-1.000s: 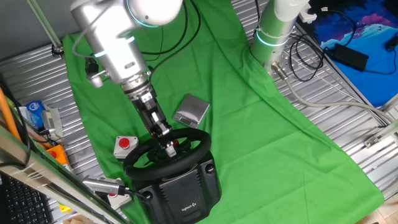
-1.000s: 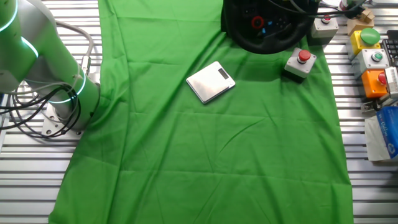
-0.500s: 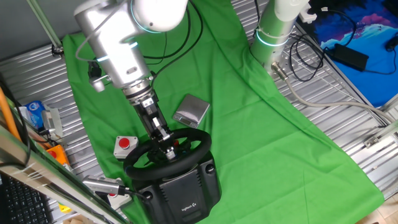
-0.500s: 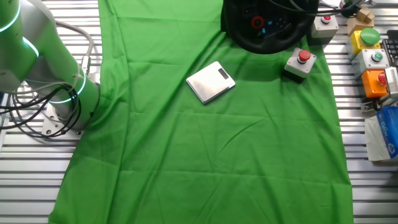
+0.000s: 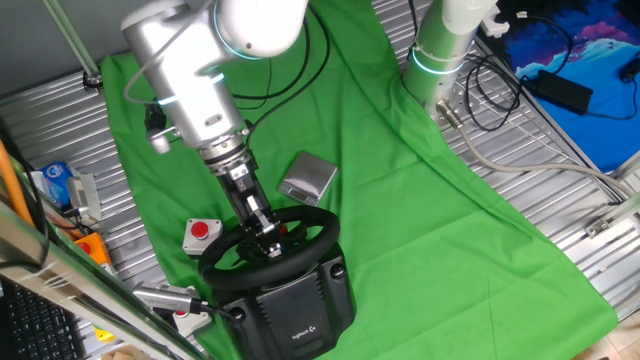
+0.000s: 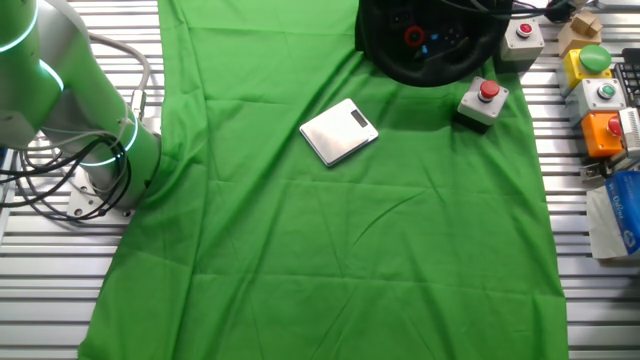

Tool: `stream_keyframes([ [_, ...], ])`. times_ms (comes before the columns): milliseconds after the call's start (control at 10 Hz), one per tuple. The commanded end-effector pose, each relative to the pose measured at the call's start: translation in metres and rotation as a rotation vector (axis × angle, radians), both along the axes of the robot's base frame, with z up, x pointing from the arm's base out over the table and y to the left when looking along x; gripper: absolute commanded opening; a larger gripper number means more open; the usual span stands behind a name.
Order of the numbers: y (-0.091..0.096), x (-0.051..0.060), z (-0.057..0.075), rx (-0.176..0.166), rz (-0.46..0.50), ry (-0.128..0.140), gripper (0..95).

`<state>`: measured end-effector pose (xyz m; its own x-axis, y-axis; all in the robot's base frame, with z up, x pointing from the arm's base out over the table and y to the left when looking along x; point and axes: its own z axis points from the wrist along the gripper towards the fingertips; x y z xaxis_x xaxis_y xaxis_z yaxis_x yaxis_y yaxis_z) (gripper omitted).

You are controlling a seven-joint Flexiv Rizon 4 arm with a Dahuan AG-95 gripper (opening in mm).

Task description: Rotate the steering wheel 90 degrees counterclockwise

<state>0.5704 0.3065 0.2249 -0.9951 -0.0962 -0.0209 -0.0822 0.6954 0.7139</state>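
The black steering wheel sits on its boxy black base with a small white logo, at the near edge of the green cloth. In the other fixed view only its lower rim and the hub with coloured buttons show at the top edge. My gripper reaches steeply down from the upper left into the wheel's centre, its tips at the hub or a spoke. The fingers look closed around part of the wheel, but the contact is too small to see clearly. The gripper is out of view in the other fixed view.
A grey metallic box lies on the cloth just behind the wheel, also visible in the other fixed view. A small red push button on a white box stands left of the wheel. More button boxes sit off the cloth. A second arm's base stands at the back.
The arm's upper body has shifted slightly right and down; the gripper tip has edged a little left at the hub. The wheel rim looks almost unchanged.
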Motion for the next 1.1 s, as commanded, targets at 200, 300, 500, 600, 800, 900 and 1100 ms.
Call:
stream_keyframes([
  [200,-0.002,-0.006,-0.006,0.01,0.006,-0.014,0.0],
  [300,-0.003,-0.007,-0.007,0.032,-0.001,-0.008,0.0],
  [500,-0.004,-0.011,-0.008,0.042,0.004,-0.011,0.0],
  [600,-0.004,-0.012,-0.007,0.041,0.007,-0.004,0.0],
  [800,-0.008,-0.015,-0.003,0.04,0.017,-0.01,0.0],
  [900,-0.01,-0.017,-0.002,0.036,0.024,-0.014,0.0],
  [1100,-0.013,-0.02,0.002,0.034,0.029,-0.004,0.0],
])
